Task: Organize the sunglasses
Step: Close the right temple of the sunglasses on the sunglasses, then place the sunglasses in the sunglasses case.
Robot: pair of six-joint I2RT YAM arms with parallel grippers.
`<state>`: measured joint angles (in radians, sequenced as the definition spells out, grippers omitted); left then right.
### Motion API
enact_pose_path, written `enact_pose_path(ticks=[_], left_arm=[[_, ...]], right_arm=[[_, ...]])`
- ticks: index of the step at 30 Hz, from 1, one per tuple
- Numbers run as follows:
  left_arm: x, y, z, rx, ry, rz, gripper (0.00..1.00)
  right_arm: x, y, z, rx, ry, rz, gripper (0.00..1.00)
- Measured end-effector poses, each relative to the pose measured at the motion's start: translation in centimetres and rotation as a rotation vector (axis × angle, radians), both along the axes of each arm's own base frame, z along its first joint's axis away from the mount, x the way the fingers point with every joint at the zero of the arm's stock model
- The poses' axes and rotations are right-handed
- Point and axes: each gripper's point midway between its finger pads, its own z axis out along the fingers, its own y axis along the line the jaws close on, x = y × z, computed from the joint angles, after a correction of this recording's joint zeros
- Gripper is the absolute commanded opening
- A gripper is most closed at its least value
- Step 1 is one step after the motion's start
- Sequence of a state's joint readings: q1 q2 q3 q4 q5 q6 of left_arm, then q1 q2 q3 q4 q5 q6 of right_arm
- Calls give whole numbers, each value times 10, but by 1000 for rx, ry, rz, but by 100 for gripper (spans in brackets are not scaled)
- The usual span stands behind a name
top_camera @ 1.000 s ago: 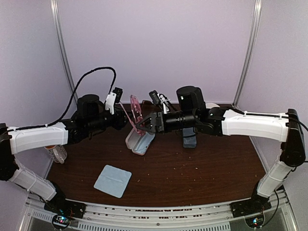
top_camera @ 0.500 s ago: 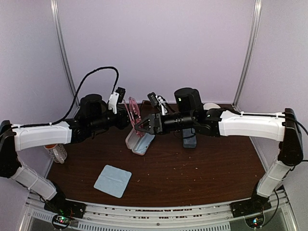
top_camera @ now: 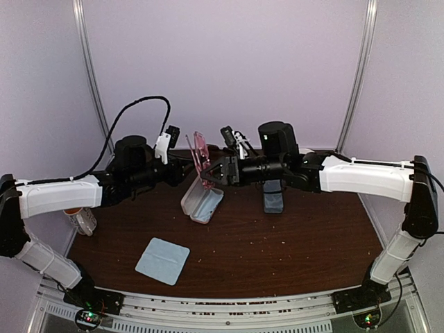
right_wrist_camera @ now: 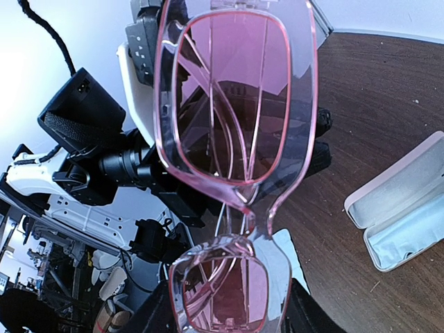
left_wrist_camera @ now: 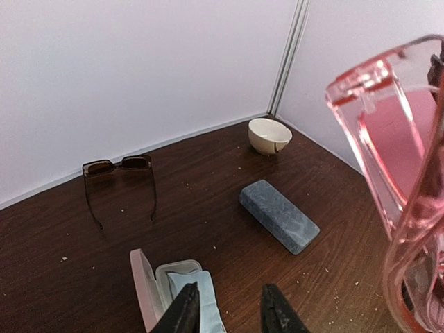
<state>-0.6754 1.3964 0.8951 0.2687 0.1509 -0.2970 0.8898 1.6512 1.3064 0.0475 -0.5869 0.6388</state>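
Dark wooden desk (left_wrist_camera: 208, 187) under pale lilac walls, right pincer (right_wrist_camera: 223, 312) clamped on translucent pink plastic sunglasses (right_wrist_camera: 236, 104) held in mid-air, lower lens partly cropped, left pincer (left_wrist_camera: 230, 312) narrowly parted, empty, fingers cut off below, thin brown-lensed sunglasses (left_wrist_camera: 118, 166) lying at desk's back.

- The right gripper (top_camera: 214, 173), clamped on the pink sunglasses (top_camera: 201, 147), has shifted slightly.
- The sunglasses have moved with it and still sit at about the same height.
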Motion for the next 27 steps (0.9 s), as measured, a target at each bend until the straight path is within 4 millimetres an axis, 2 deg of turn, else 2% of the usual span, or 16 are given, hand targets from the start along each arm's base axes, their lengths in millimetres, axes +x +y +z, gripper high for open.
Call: enact_pose_path(ticks=[7, 14, 21, 27], left_arm=[[-2, -3, 2, -7, 1, -20, 33], [-5, -12, 19, -42, -24, -49, 33], [-4, -10, 15, -30, -13, -37, 33], [-6, 4, 9, 25, -19, 15, 43]], right_arm=[[-2, 0, -2, -5, 3, 2, 38], [-6, 4, -15, -36, 28, 15, 37], [-6, 4, -29, -76, 48, 12, 36], [-2, 0, -37, -111, 56, -19, 36]])
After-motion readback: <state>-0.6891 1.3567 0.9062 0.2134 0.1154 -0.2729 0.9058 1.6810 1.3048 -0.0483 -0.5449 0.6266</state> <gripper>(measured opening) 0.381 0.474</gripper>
